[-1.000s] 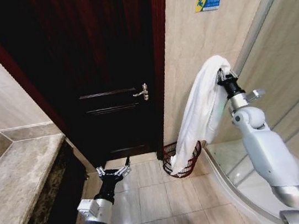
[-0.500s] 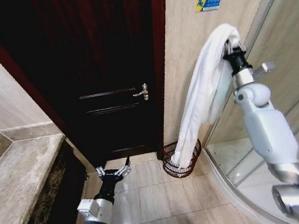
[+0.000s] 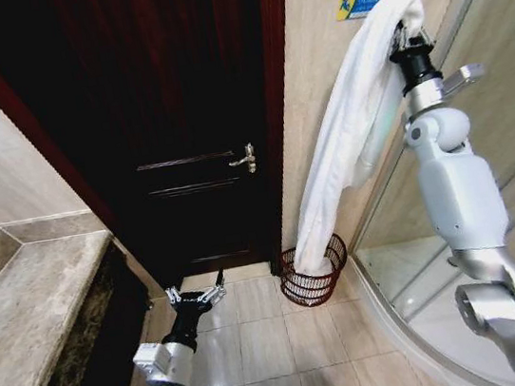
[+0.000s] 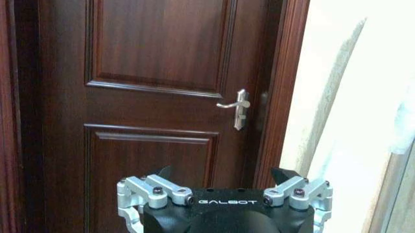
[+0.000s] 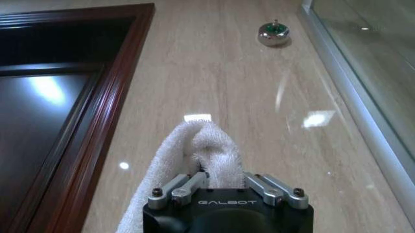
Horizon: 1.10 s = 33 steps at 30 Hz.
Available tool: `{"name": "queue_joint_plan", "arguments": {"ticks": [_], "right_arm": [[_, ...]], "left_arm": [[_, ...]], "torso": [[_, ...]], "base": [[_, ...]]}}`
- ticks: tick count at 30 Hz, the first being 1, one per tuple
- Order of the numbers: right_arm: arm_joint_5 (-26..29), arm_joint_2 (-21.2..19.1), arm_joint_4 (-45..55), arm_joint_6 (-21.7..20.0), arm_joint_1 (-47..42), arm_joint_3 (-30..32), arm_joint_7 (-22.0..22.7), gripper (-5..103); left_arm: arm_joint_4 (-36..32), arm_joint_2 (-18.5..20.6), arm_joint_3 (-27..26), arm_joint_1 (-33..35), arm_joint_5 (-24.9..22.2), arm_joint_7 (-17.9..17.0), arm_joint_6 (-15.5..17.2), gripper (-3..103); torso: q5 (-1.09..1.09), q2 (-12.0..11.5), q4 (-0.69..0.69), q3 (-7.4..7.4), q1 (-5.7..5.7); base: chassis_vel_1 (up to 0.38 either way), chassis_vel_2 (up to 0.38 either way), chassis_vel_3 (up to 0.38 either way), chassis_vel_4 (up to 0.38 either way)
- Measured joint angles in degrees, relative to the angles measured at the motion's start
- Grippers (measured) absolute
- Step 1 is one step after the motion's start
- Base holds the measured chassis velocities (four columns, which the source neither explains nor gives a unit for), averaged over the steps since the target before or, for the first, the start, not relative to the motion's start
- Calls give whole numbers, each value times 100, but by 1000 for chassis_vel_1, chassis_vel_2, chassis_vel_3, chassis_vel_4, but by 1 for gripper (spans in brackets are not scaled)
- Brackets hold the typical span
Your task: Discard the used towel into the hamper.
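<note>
White towel dangles from our right gripper, jaws clamped on it, tail inside hamper. Left gripper low, jaws wide.

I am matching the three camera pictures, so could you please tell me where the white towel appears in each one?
Head view: the white terry towel hangs from the raised right claw at upper right, its lower end in the dark reddish-brown wicker hamper.
Left wrist view: the towel hangs at the right, beyond the door frame.
Right wrist view: the towel bunches just above the claw, bottom centre.
Shared landmark: the dark wooden door.
</note>
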Motion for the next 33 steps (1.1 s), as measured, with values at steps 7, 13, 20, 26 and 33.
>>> {"name": "queue_joint_plan", "arguments": {"ticks": [7,13,20,26,33], "right_arm": [[-27,9,200,3,-444,158,0,12],[-91,74,351,38,-1213,397,-36,12],[-151,131,423,122,-1728,475,-89,12],[-247,237,488,193,-2050,533,-128,12],[-298,308,494,241,-2213,562,-224,12]], "left_arm": [[0,0,0,0,0,0,0,100],[0,0,0,0,0,0,0,100],[0,0,0,0,0,0,0,100],[0,0,0,0,0,0,0,100],[0,0,0,0,0,0,0,100]], "torso": [[-2,0,0,-1,0],[1,0,-1,0,0],[-2,0,0,-1,-1],[0,0,0,-1,-1],[-1,0,0,-1,-1]], "base": [[0,0,0,0],[0,0,0,0],[0,0,0,0],[0,0,0,0],[0,0,0,0]]}}
